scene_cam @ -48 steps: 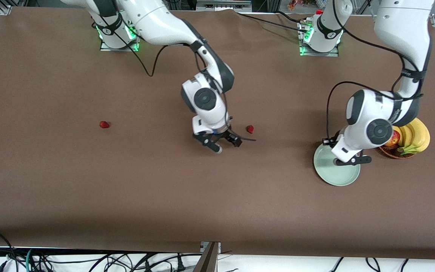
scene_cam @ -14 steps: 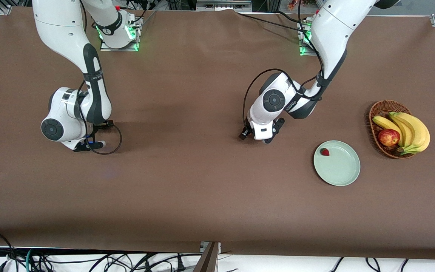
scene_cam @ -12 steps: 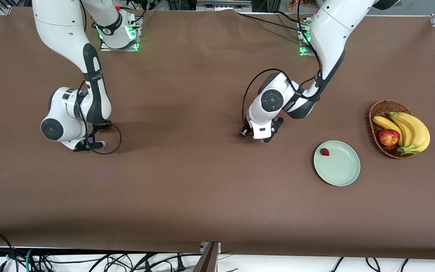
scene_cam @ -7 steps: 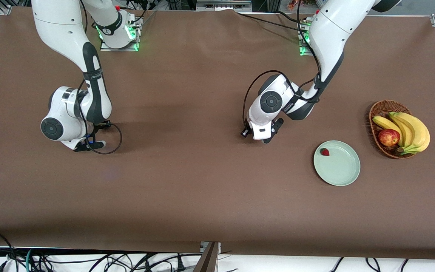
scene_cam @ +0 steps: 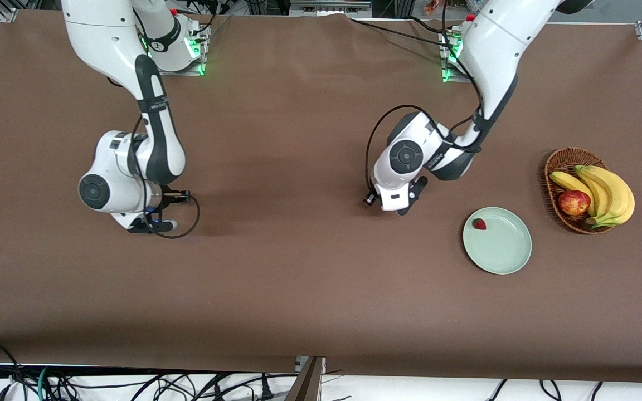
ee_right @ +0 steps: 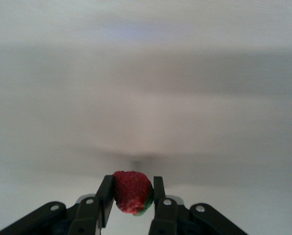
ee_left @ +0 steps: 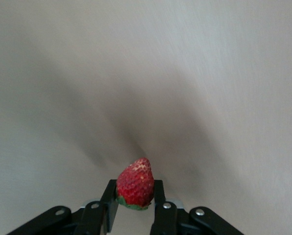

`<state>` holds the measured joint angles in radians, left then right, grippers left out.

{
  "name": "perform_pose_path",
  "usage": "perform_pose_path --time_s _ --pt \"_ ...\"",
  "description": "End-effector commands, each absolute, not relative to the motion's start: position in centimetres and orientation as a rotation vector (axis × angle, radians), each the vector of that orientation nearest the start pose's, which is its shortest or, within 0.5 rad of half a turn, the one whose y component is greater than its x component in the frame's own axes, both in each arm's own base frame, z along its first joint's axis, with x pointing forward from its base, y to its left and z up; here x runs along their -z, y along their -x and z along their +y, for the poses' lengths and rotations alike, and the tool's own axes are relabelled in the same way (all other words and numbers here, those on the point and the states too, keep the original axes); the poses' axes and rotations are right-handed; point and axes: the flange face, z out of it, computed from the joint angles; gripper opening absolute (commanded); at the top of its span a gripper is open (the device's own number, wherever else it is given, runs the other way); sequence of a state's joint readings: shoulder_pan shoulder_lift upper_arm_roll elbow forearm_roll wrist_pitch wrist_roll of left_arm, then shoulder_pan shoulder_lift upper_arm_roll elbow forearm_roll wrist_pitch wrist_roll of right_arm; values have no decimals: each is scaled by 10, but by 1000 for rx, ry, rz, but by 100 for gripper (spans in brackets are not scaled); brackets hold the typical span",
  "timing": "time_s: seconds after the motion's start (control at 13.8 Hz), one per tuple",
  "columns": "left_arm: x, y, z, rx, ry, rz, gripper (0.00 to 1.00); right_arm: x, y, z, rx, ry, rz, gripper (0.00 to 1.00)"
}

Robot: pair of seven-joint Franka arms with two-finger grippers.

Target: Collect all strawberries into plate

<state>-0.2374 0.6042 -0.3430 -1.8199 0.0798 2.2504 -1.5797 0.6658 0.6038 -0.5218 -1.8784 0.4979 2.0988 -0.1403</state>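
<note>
Pinching a small red strawberry with a green top (ee_left: pixel 134 183), the left gripper (scene_cam: pixel 394 205) hangs over the brown counter (scene_cam: pixel 298 289), near the round mint-green plate (scene_cam: pixel 502 253), which already holds one small red berry (scene_cam: pixel 480 224). The right gripper (scene_cam: pixel 151 223), pinching another small red strawberry (ee_right: pixel 131 191), is well apart from the plate, so the left arm looks likelier to deliver first.

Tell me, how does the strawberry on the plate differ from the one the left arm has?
The strawberry on the plate lies loose near the rim of the plate; the strawberry in the left end effector is pinched between two fingers. The plated one rests beside the fruit basket; the held one is over bare table toward the middle. Both are small and red.
</note>
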Motion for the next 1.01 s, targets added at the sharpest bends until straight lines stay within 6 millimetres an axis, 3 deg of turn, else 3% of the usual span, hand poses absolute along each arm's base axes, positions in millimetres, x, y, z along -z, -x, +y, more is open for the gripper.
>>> perform_pose_path --time_s 0.0,0.14,0.36,0.51,0.65,0.8,0.94 --pt "-261 -546 -289 -293 2648 -1353 1 -214 -593 166 -373 2975 156 17" --pt "-290 -553 -240 -390 2661 -1211 1 -221 -597 221 -364 2922 324 17" --pt "-310 -566 -175 -506 2751 -1039 2 -218 -595 333 -352 2896 676 18" --pt "-309 -577 -133 -524 2801 -957 2 -215 -593 395 -245 2839 915 18" --pt "-303 -588 -89 -536 2883 -867 6 -215 -581 450 -122 2764 1010 18" --pt "-287 -592 -64 -549 2925 -823 13 -213 -563 507 -59 2671 1045 18" --pt "-265 -589 -40 -501 2934 -791 17 -209 -551 541 -51 2576 1082 21"
